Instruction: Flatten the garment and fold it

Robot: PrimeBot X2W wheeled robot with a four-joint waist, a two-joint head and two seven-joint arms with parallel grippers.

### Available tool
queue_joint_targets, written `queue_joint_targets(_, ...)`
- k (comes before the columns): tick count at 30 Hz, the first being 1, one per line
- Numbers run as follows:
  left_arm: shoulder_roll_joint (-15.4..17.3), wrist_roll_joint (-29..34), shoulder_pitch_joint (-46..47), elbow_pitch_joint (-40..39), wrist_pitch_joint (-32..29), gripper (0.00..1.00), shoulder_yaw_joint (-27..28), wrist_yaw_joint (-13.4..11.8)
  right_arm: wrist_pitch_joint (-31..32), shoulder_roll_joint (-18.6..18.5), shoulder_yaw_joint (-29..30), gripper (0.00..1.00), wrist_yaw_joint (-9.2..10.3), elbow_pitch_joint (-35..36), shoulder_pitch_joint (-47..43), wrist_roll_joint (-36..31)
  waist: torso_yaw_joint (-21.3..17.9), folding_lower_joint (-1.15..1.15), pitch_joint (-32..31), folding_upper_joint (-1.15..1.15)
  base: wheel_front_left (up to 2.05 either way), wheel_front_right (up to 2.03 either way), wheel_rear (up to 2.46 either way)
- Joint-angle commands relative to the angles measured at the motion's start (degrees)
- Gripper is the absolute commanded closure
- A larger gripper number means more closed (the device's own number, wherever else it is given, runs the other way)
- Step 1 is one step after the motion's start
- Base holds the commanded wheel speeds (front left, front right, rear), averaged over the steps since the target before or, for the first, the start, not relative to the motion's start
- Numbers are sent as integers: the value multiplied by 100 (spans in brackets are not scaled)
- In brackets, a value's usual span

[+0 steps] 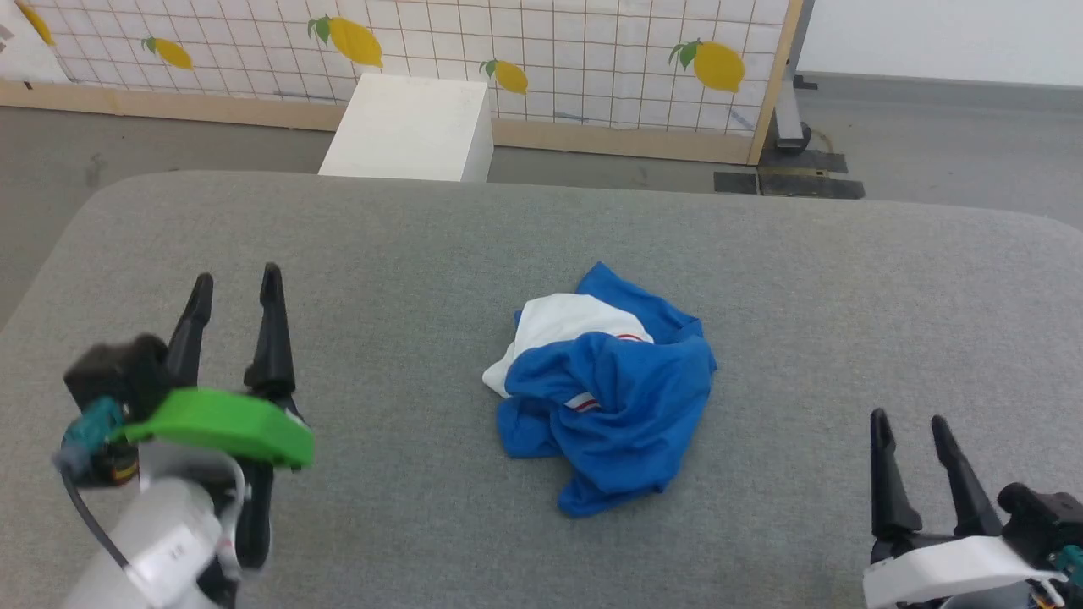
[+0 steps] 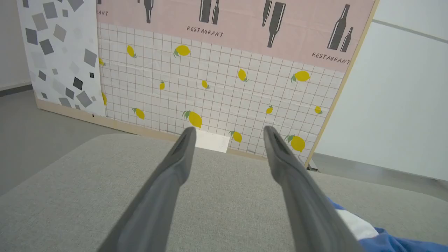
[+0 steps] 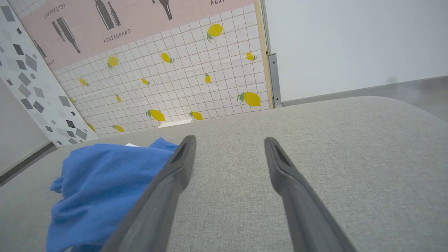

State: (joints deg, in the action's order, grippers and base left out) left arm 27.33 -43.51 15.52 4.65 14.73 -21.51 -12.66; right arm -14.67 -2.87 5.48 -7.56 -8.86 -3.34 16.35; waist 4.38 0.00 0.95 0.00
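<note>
The garment (image 1: 605,393) lies crumpled in a heap at the middle of the grey table (image 1: 423,254), bright blue with a white part and thin red stripes showing. My left gripper (image 1: 235,286) stands open at the lower left, well apart from the heap, nothing between its fingers. My right gripper (image 1: 909,425) stands open at the lower right, also apart from it. In the left wrist view the open left gripper (image 2: 227,131) points over bare table, with the garment (image 2: 385,239) at the lower right corner. In the right wrist view the garment (image 3: 101,182) lies left of the open right gripper (image 3: 229,140).
A white box (image 1: 410,127) stands on the floor beyond the table's far edge. Behind it runs a tiled panel with lemon prints (image 1: 550,59) on a wooden frame. A metal stand foot (image 1: 791,135) sits at the back right.
</note>
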Motion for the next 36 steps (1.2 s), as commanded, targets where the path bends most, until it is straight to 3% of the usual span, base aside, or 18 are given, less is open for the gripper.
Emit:
queue_joint_targets(1, -148, 317, -313, -145, 24, 0, 154, -17, -11, 0, -36, 0, 8, -110, -22, 67, -3, 0, 43, 0, 0, 0, 0)
queue_joint_targets(9, -773, 1367, -1090, -453, 26, 0, 674, 423, 923, 0, -272, 0, 8, -371, 547, 131, -39, 0, 308, 0, 0, 0, 0)
queue_joint_targets(12, -947, 1581, -1116, -389, 26, 0, 797, 608, 1762, 0, -432, 0, 8, -410, 1151, 39, -22, 0, 468, 0, 0, 0, 0)
queue_joint_targets(13, -1106, 1730, -1059, -351, 26, 0, 914, 764, 2656, 0, -611, 0, 8, -525, 1818, -183, 59, 0, 635, 0, 0, 0, 0)
queue_joint_targets(15, -1219, 1822, -995, -315, 26, 0, 996, 903, 3483, 0, -843, 0, 8, -724, 2315, -384, 140, 0, 764, 0, 0, 0, 0)
queue_joint_targets(20, -1473, 1996, -854, -229, 27, 0, 1169, 1146, 5046, 0, -1389, 0, 8, -1333, 3146, -1006, 383, 0, 1034, 0, 0, 0, 0)
queue_joint_targets(23, -1613, 2083, -775, -171, 27, 0, 1272, 1287, 5625, 0, -1598, 0, 8, -1676, 3357, -1194, 528, 0, 1165, 0, 0, 0, 0)
queue_joint_targets(27, -1778, 2213, -707, -75, 27, 0, 1437, 1459, 5920, 0, -1756, 0, 8, -1961, 3374, -1160, 650, 0, 1253, 0, 0, 0, 0)
queue_joint_targets(28, -1811, 2259, -700, -48, 27, 0, 1477, 1499, 5928, 0, -1787, 55, 8, -1993, 3357, -1106, 658, 0, 1257, 0, 0, 0, 0)
queue_joint_targets(29, -1833, 2299, -698, -29, 27, 0, 1508, 1527, 5909, 0, -1816, 82, 8, -2000, 3347, -1059, 655, 0, 1254, 0, 0, 0, 0)
queue_joint_targets(30, -1854, 2350, -703, -9, 27, 0, 1551, 1556, 5841, 0, -1837, 100, 8, -1981, 3346, -1017, 637, 0, 1241, 0, 0, 0, 0)
queue_joint_targets(36, -1938, 2557, -781, 72, 27, 0, 1762, 1661, 5118, 0, -1431, 100, 8, -1442, 3390, -711, 393, 0, 1006, 0, 0, 0, 0)
